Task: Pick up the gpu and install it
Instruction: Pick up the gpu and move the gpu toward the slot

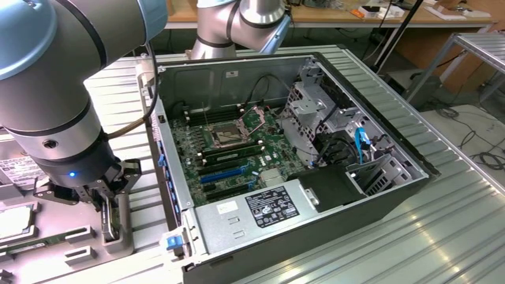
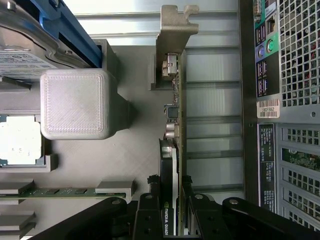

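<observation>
Robotics lab or workshop, robot arm standing over a ribbed metal table, opened computer case lying on it, cluttered wooden workbench running behind, cables trailing across the floor.

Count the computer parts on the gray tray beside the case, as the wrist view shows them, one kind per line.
gpu: 1
hard drive: 1
processor chip: 1
memory stick: 1
Total: 4
</observation>
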`<state>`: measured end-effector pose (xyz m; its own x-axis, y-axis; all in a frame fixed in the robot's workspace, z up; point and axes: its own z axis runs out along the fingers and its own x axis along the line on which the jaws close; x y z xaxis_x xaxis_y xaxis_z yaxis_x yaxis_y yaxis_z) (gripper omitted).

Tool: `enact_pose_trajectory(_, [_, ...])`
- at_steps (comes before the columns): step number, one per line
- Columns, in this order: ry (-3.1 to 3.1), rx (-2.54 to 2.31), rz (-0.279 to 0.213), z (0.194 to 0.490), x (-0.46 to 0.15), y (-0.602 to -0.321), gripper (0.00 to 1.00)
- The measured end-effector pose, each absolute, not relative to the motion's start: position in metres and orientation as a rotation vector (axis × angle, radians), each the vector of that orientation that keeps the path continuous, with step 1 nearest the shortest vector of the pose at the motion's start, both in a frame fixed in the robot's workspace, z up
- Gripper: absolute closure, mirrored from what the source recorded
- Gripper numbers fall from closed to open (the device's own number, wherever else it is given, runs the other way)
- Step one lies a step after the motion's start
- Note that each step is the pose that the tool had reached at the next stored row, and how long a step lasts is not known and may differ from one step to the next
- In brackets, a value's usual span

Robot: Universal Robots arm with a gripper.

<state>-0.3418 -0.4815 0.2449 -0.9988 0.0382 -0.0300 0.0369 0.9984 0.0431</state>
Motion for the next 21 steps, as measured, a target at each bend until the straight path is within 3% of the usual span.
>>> enact_pose_trajectory(21, [3.11, 0.059, 0.066, 0.259, -0.342, -0.482, 0.73])
